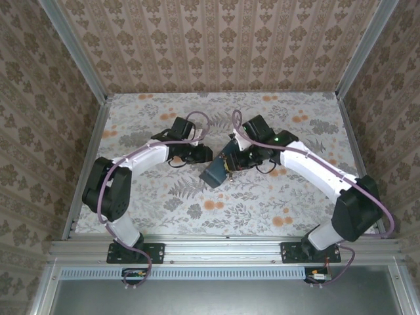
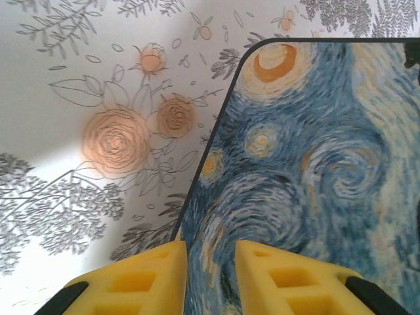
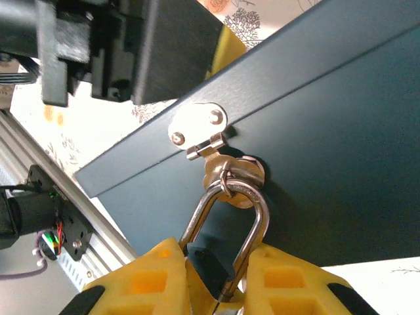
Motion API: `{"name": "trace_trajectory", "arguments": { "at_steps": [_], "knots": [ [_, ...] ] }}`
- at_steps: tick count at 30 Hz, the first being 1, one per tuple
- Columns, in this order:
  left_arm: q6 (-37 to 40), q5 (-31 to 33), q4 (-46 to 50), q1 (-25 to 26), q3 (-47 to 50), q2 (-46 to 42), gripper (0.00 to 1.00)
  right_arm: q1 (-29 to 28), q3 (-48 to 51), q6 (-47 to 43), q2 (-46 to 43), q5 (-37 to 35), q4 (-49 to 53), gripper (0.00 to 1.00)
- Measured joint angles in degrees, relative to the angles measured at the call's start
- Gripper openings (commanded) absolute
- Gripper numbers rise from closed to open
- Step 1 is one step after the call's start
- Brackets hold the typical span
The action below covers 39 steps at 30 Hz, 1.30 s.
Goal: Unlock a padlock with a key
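**Padlock in hand — unlocking outstanding**

The table [image 1: 164,203] carries one blue box [image 1: 213,174] at its centre, tilted up off the surface.

The left gripper [image 2: 210,252] is at the box's painted lid, part open, with nothing between its fingers.

The right gripper [image 3: 216,252] is drawn in on either side of the padlock [image 3: 261,213], pinching its steel shackle — the lock's body is hidden between the fingers. This hold likely steadies the lock.

The shackle is threaded through the staple of the hasp [image 3: 200,128] on the box's wall, closed as far as can be seen.
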<state>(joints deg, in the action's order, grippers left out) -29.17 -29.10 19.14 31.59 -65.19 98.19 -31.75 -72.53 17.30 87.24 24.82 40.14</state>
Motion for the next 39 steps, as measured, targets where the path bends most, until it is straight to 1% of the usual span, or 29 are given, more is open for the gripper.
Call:
{"name": "trace_trajectory", "arguments": {
  "at_steps": [6,11,13,14,18,26,29,31,33,36,39],
  "knots": [
    [-3.2,-2.2,-4.4,1.7,3.3,0.9,0.31,0.1,-4.9,-3.0,5.1,1.2,6.4,0.21],
    [-5.5,-2.4,-7.5,1.5,5.3,1.3,0.3,0.2,-6.9,-4.3,7.8,1.1,8.3,0.21],
    [-6.3,-2.4,-8.6,1.4,5.7,1.4,0.3,0.3,-7.0,-4.8,8.3,1.1,8.2,0.26],
    [-6.7,-2.4,-9.1,1.3,5.8,1.5,0.3,0.3,-7.0,-4.9,8.5,1.1,8.1,0.31],
    [-7.3,-2.3,-10.1,1.3,5.8,1.5,0.3,0.5,-8.3,-5.6,10.0,0.9,7.9,0.36],
    [-7.3,-1.0,-9.6,-1.0,5.7,1.5,0.3,1.9,-9.8,-7.1,9.5,-1.7,8.0,0.4],
    [-7.3,-0.4,-8.8,-2.0,5.6,1.5,0.3,2.0,-9.0,-7.2,6.4,-3.7,7.6,0.44],
    [-7.0,0.4,-7.8,-2.7,5.0,1.5,0.3,1.6,-5.6,-7.1,1.2,-5.2,5.9,0.47],
    [-6.6,1.3,-6.8,-3.2,3.7,1.5,0.3,0.4,-0.6,-7.1,-5.0,-7.3,4.0,0.53],
    [-5.2,2.6,-4.8,-3.7,1.1,1.0,0.32,-3.4,8.0,-7.6,-13.9,-11.8,0.9,0.54],
    [-3.5,3.7,-2.6,-3.9,-1.3,-0.9,0.32,-8.9,16.2,-8.8,-19.9,-18.0,-3.8,0.56]
  ]
}}
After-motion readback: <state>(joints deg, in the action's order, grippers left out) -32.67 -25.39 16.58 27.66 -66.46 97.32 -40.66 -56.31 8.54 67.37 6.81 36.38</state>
